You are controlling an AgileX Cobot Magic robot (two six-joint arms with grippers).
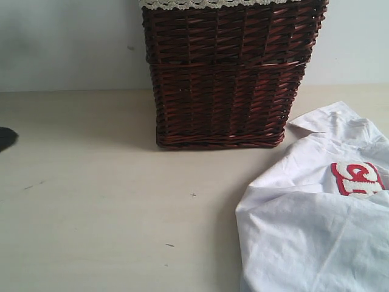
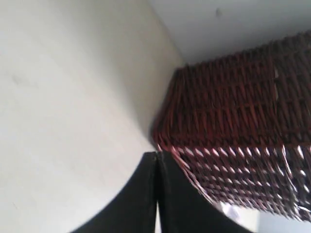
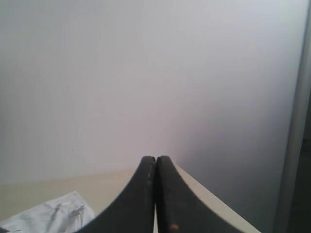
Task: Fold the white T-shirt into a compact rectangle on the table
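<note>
A plain grey-white wall (image 1: pixel 67 42) is seen behind a dark brown wicker basket (image 1: pixel 225 79), which is set upright at the back of the pale beige table (image 1: pixel 91 213). A cream lace trim (image 1: pixel 213 3) is carried along its rim. Soft, even light is cast, and a faint shadow (image 1: pixel 124 125) is thrown beside the basket.

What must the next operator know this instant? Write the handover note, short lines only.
Left gripper: shut, empty, over bare table beside the wicker basket.
Right gripper: shut, empty, pointing toward the wall, not touching the shirt.
White T-shirt: crumpled heap at the table's right front, red patch showing, partly out of frame, one edge close to the basket's corner.
Done: nothing folded yet.
Left: spread the shirt flat, then fold it into a compact rectangle.
</note>
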